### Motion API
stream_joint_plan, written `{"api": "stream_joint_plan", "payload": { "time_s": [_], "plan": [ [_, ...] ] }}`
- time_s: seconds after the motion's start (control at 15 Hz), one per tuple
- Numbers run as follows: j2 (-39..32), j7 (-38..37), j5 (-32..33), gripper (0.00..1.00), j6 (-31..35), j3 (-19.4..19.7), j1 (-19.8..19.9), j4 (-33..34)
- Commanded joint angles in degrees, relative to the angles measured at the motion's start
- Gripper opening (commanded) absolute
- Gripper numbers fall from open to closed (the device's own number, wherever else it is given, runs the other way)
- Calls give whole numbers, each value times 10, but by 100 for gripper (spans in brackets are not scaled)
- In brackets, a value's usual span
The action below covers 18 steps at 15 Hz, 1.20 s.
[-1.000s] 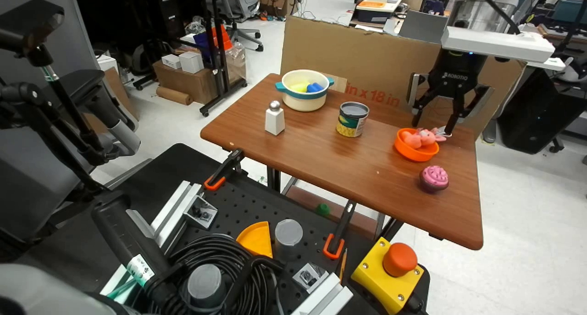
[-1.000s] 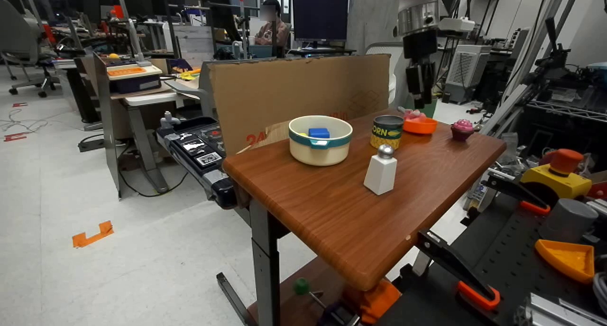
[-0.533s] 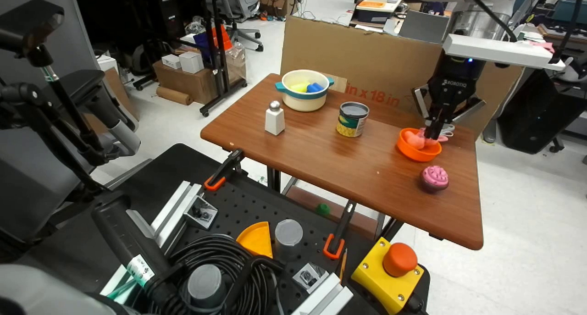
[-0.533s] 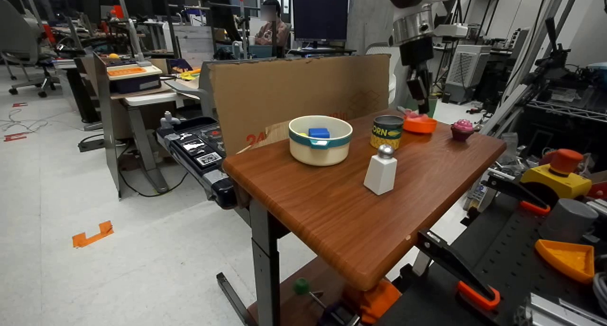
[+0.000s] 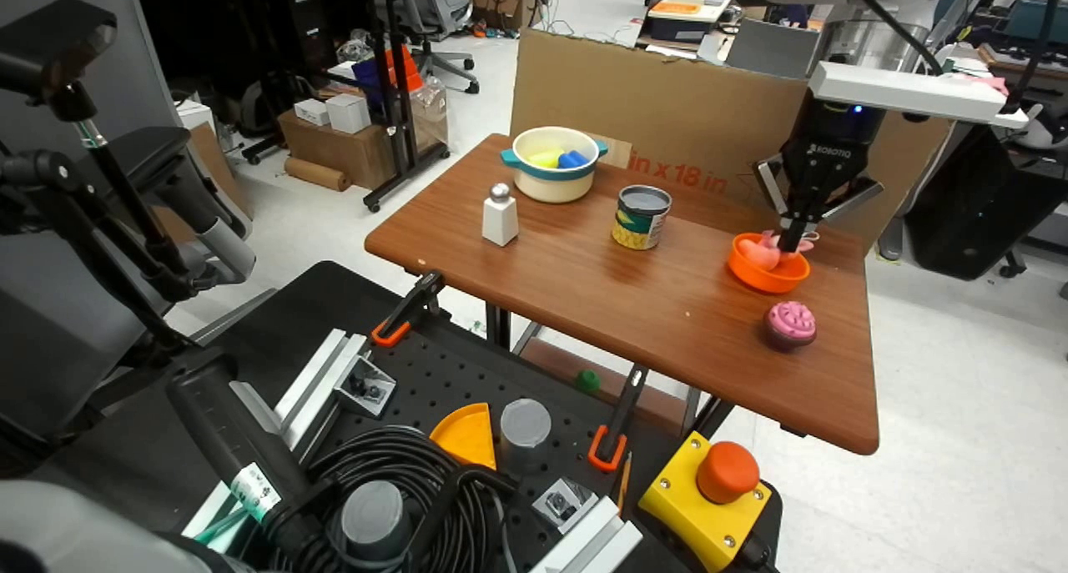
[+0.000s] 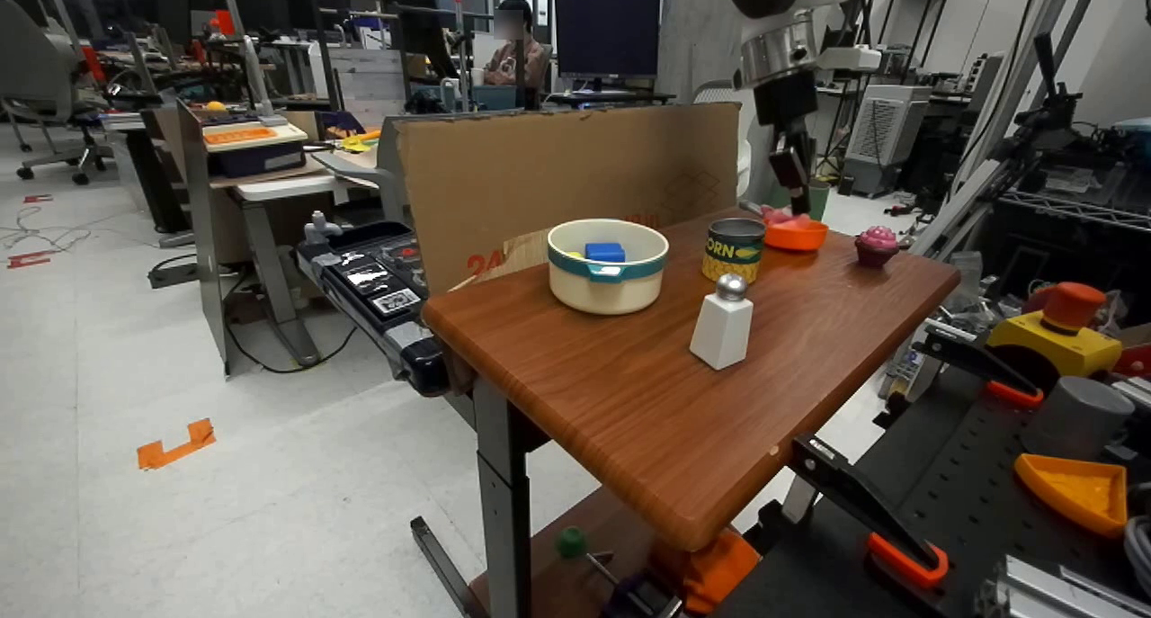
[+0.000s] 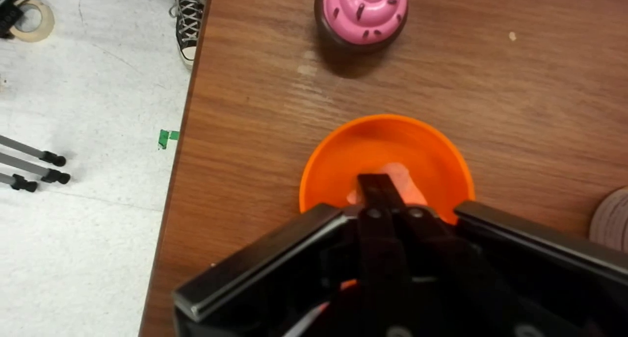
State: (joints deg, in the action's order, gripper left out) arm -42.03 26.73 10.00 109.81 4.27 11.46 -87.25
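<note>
The gripper (image 5: 788,243) has its two fingers (image 7: 375,194) pressed together, pointing down at the orange bowl (image 5: 766,283). In the wrist view, wood shows between the bowl and the side edge of the table (image 7: 235,145), with white floor (image 7: 98,248) past that edge. The cardboard (image 5: 651,98) stands like a wall along the back. There is a wide strip of wood toward the can (image 5: 641,218).

The pink toy (image 5: 756,256) lies in the bowl, right at the fingertips; the views do not show if they pinch it. The cupcake (image 5: 790,324) sits near the bowl. Past the can come the shaker (image 5: 500,221) and the pot (image 5: 552,189), with a blue block (image 6: 604,252) and a yellow thing (image 5: 546,158) inside. The wood is brown and shiny. Far back in the room are a person (image 6: 520,60) and a big screen (image 6: 607,35).
</note>
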Motion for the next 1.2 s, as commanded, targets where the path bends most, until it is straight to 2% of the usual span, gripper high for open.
{"api": "stream_joint_plan", "payload": {
  "time_s": [0.0, 0.67, 0.73, 0.8, 1.13],
  "plan": [
    [1, 0, 10, 0, -13, -4, -1, 12],
    [23, -27, 51, 0, -2, -1, -30, -6],
    [24, -26, 53, 26, -4, -2, -30, -5],
    [24, -26, 53, 27, -5, -2, -30, -4],
    [25, -28, 56, 63, -1, -1, -32, -10]
  ]
}}
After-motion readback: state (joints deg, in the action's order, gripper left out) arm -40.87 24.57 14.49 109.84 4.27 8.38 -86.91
